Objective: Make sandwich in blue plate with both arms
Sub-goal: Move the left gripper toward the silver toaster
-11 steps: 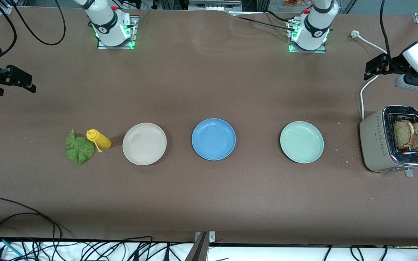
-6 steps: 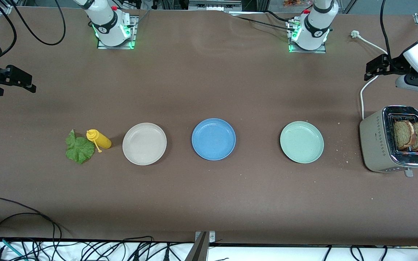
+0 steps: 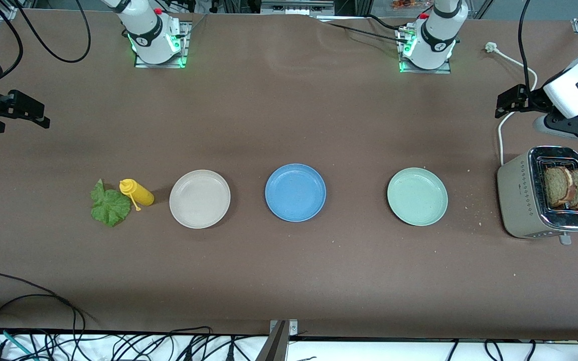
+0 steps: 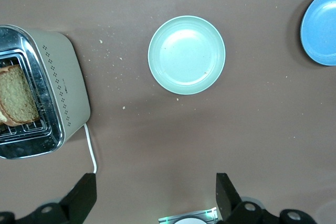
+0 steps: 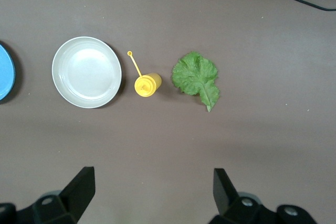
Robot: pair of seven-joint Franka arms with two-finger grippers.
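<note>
Round matte blue plate (image 3: 295, 192) empty, mid-table. Two brown bread slices (image 3: 568, 187) upright in beige toaster (image 3: 545, 199), toward left arm's end from plate. Crinkled green lettuce leaf (image 3: 109, 204) toward right arm's end.

Left gripper (image 4: 156, 198) above table near toaster, jaws wide, empty. Right gripper (image 5: 152, 192) same, waiting.

Advice: descend straight over slot, pinch one slice only, lift vertically.

Empty blue plate (image 3: 295, 192) mid-table; bread slices (image 3: 568, 187) upright in toaster (image 3: 522, 200).

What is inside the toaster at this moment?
Two brown bread slices stand side by side in the toaster, their tops sticking out. Their lower parts are hidden inside the toaster, so nothing deeper can be seen.
</note>
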